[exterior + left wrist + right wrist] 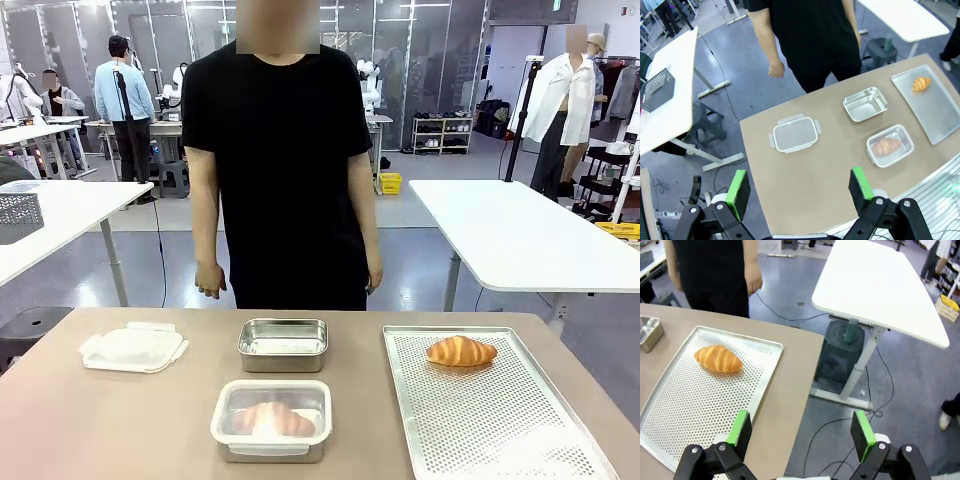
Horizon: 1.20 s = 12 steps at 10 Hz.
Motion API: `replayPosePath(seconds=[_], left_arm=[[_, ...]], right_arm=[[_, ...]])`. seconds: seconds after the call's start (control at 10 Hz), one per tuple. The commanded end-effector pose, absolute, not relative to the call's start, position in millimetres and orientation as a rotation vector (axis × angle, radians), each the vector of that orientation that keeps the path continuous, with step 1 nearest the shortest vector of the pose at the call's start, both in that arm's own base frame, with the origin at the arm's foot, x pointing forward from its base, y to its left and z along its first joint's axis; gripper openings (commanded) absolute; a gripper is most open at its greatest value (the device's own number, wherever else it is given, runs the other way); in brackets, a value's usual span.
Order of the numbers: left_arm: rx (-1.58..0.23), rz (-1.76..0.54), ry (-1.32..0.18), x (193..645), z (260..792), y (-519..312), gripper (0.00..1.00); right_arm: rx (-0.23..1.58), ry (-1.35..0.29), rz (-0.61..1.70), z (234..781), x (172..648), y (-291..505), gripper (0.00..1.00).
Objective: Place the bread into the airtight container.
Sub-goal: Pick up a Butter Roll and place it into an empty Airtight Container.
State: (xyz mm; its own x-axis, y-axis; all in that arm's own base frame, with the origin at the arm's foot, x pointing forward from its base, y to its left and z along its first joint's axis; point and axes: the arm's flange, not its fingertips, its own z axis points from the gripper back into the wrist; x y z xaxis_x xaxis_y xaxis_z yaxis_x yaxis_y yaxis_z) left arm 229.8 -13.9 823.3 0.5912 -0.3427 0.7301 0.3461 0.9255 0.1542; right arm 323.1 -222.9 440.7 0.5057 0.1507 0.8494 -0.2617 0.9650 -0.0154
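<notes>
Currently: left fingers point(738, 192) spread wide, nothing between them, hanging high over the near left of the table point(120, 420). Right fingers point(740, 430) also wide and empty, up over the table's right edge, with floor point(920, 390) below them. 1 bread point(461, 351) lies loose on the far part of the perforated tray point(500, 425) at the right of the table. 2 containers sit mid-table, apart from the tray: an empty steel container point(283, 362) farther off, and a white-rimmed container point(270, 385) just near of it with a 2nd bread point(272, 419) inside. Cannot tell whether a clear lid is on that one. 1 white lid point(133, 349) lies flat at the far left, well apart from both containers. The person point(280, 150) stands at the far side, both hands point(209, 279) hanging down, off the table, touching nothing.
</notes>
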Motion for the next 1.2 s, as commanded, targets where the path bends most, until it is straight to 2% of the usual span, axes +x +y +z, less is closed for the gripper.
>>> replayPosePath(seconds=[0.0, 0.3, 0.6, 1.1], left_arm=[[-0.002, -0.403, -0.849, 230, 825, -14, 1.0], [-0.002, -0.403, -0.849, 230, 825, -14, 1.0], [-0.002, -0.403, -0.849, 230, 825, -14, 1.0], [-0.002, -0.403, -0.849, 230, 825, -14, 1.0]], right_arm=[[0.022, -1.002, 0.423, 467, 333, -195, 1.0], [-0.167, -0.942, 0.715, 487, 375, -143, 1.0], [-0.226, -0.831, 1.02, 488, 412, -82, 1.0], [-0.012, -0.624, 1.348, 468, 465, -18, 1.0]])
